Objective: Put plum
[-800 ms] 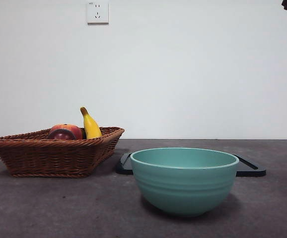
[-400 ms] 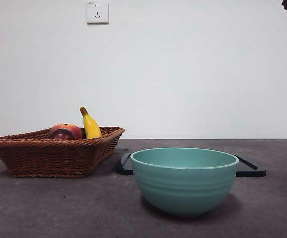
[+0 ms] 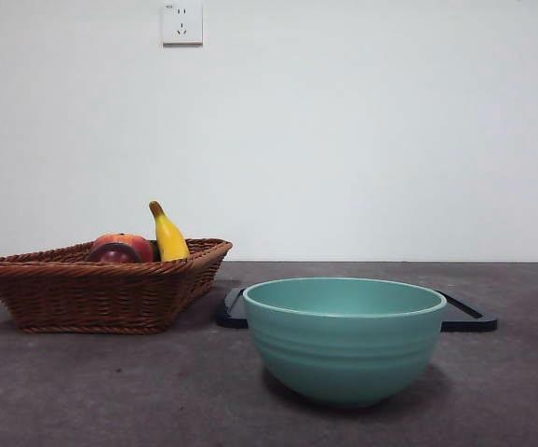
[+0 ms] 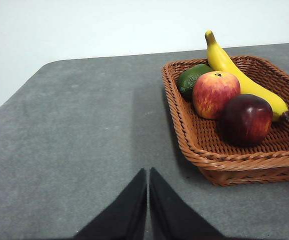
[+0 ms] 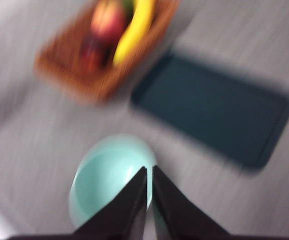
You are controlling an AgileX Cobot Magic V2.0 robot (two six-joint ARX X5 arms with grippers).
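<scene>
The dark maroon plum [image 4: 246,119] lies in a brown wicker basket [image 4: 219,161], next to a red-orange fruit [image 4: 215,93], a yellow banana [image 4: 234,75] and a green fruit [image 4: 192,80]. In the front view only the plum's top [image 3: 114,252] shows over the basket's rim [image 3: 101,289] at the left. My left gripper [image 4: 148,175] is shut and empty, over bare table beside the basket. My right gripper [image 5: 149,172] is shut and empty, high above the teal bowl [image 5: 109,177]. Neither gripper shows in the front view.
The teal bowl [image 3: 344,337] stands near the table's front middle. A black flat tray [image 3: 464,317] lies behind it, also in the blurred right wrist view [image 5: 212,107]. A white wall with a socket [image 3: 182,22] closes the back.
The black tip of an arm at the front view's top right corner has gone out of view. The right wrist picture is blurred by motion. The basket, fruit and bowl have not moved.
</scene>
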